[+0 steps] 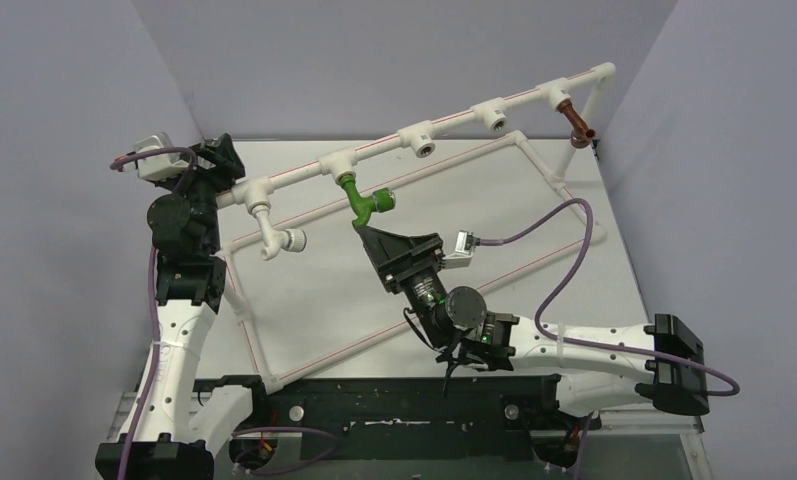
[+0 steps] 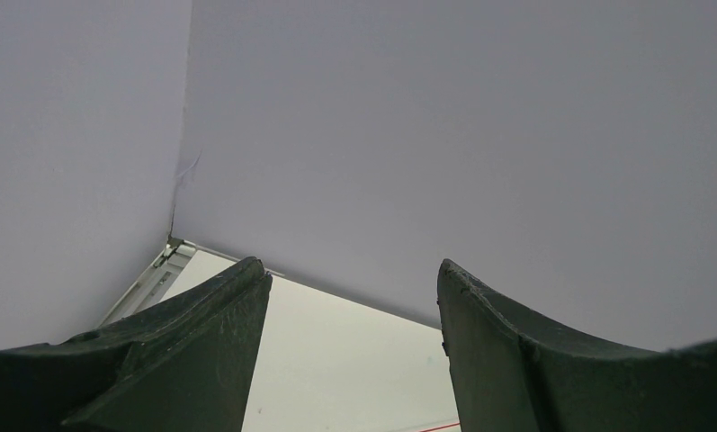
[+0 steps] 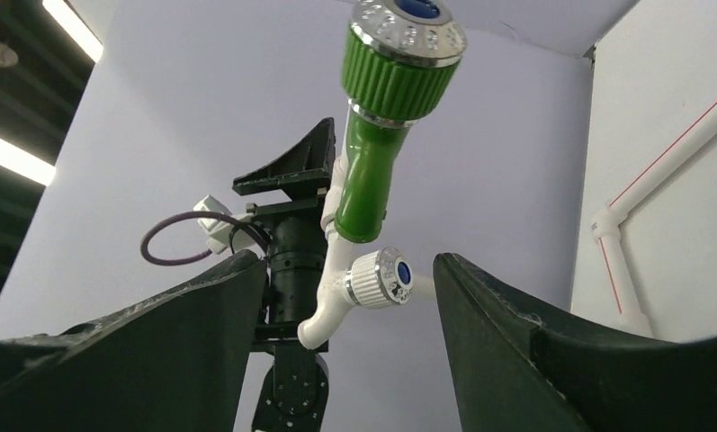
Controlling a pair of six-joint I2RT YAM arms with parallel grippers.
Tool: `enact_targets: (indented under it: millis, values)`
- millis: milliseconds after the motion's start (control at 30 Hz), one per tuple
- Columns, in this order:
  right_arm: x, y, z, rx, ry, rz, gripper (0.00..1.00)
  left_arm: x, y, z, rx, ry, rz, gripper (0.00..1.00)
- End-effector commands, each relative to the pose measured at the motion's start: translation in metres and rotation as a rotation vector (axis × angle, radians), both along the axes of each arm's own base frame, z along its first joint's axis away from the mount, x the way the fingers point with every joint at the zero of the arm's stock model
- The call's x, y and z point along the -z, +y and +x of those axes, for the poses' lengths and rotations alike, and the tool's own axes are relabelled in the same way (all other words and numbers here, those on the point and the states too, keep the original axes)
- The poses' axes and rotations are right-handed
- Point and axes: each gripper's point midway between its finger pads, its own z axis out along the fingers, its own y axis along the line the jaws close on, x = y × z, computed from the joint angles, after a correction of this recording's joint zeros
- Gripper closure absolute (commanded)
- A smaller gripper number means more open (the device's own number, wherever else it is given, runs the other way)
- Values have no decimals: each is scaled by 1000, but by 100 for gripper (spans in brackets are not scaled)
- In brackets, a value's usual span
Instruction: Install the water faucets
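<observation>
Grey walls (image 1: 394, 50) enclose a white table (image 1: 474, 195) carrying a white pipe frame (image 1: 457, 123). At the upper rail's left end the left gripper (image 2: 352, 268) has its jaws wide and empty. Just beneath the green faucet (image 1: 359, 200), the right gripper (image 1: 364, 232) points up, jaws wide, not clasping it. That faucet hangs from a middle socket; the reddish-brown faucet (image 1: 579, 122) hangs from the far-right socket.

Top external looks down from above, behind the arm bases, over the table (image 1: 314, 290). Left wrist tilts up at a wall corner (image 2: 179, 180) at 10 o'clock. Right wrist looks up, close under the green faucet (image 3: 372, 171) at 12 o'clock, shared with the top view
</observation>
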Motion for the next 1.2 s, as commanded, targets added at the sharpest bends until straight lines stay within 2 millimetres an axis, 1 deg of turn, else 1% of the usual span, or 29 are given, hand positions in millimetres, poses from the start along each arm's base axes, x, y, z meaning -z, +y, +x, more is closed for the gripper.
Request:
enact_targets:
  millis: [0,167,300,400,567,733,800,867,967,1067,1167]
  values:
    - [-42,-14,-14,-9,-219,-80,30,155,5,-3,-14,503,18,34]
    - [-57,-22,-22,-2,-388,-257,30,156,4,-3,-12,506,16,34]
    - [-64,-29,-23,14,-485,-429,32,157,4,-2,-10,510,15,34]
    - [-72,-31,-27,15,-611,-565,32,157,3,-2,-6,510,13,34]
    - [-82,-37,-22,70,-791,-855,30,158,3,-1,-8,512,13,34]
    - [-92,-39,-22,109,-987,-1072,29,158,3,-2,-7,511,13,34]
    - [-94,-39,-24,131,-1085,-1147,27,158,3,-2,-7,512,13,34]
    - [-94,-36,-26,146,-1186,-1228,25,158,3,-2,-7,511,13,34]
    - [-91,-30,-32,156,-1361,-1348,25,157,3,-2,-7,510,13,34]
    - [-88,-28,-35,170,-1499,-1457,25,158,3,-2,-6,510,14,34]
    - [-80,-24,-36,176,-1620,-1576,25,157,4,-2,-8,507,13,34]
